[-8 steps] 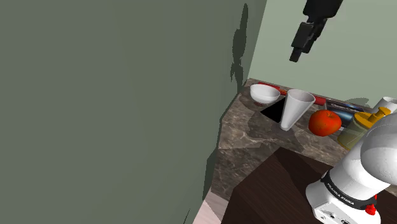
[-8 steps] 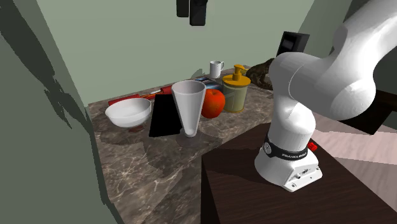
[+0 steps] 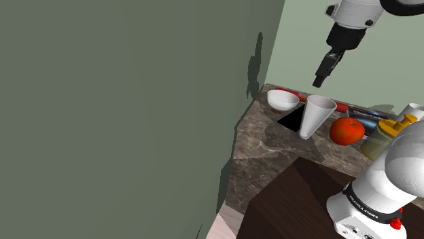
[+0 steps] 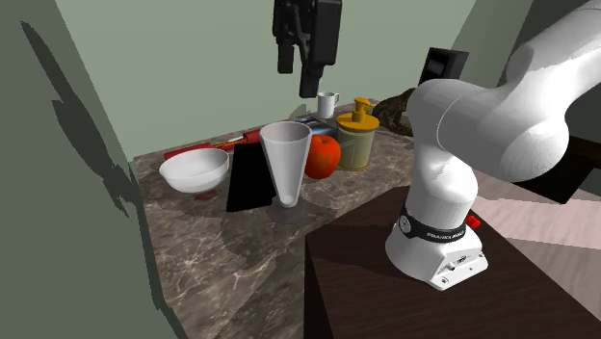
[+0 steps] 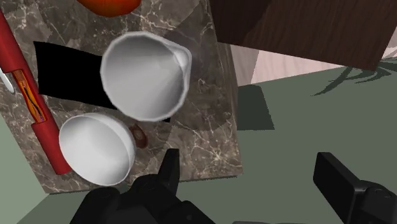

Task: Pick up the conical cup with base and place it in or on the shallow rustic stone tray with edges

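The conical cup (image 3: 316,115) (image 4: 286,159) (image 5: 145,75), drawn pale grey-white, is standing upright on its narrow base with the wide mouth facing up, on the dark marbled counter (image 3: 272,139) (image 4: 212,250) (image 5: 210,127). It is sitting right at the edge of a flat black rectangular tray (image 3: 292,118) (image 4: 250,178) (image 5: 63,70) lying on the counter. Whether the cup's base is touching the tray, I cannot tell.

On the tray's other side, a white bowl (image 3: 282,100) (image 4: 195,170) (image 5: 97,147) is resting mouth up, and past it a long red tool (image 4: 197,149) (image 5: 32,102) is lying along the counter by the green wall. On the cup's far side, a red-orange round fruit (image 3: 347,130) (image 4: 325,154) (image 5: 109,5) is sitting just beside it. Next to the fruit are a jar with a yellow lid (image 3: 387,134) (image 4: 355,135) and, farther back, a white mug (image 4: 327,103).

The black gripper (image 3: 319,80) (image 4: 300,77) (image 5: 251,181) is hanging in the air well above the counter, pointing down, with its fingers standing apart and clasping nothing. In the wrist view the cup is showing beyond the fingertips, out of line with the gap between them. The white arm is rising from the dark wooden stand (image 3: 292,204) (image 4: 405,299).
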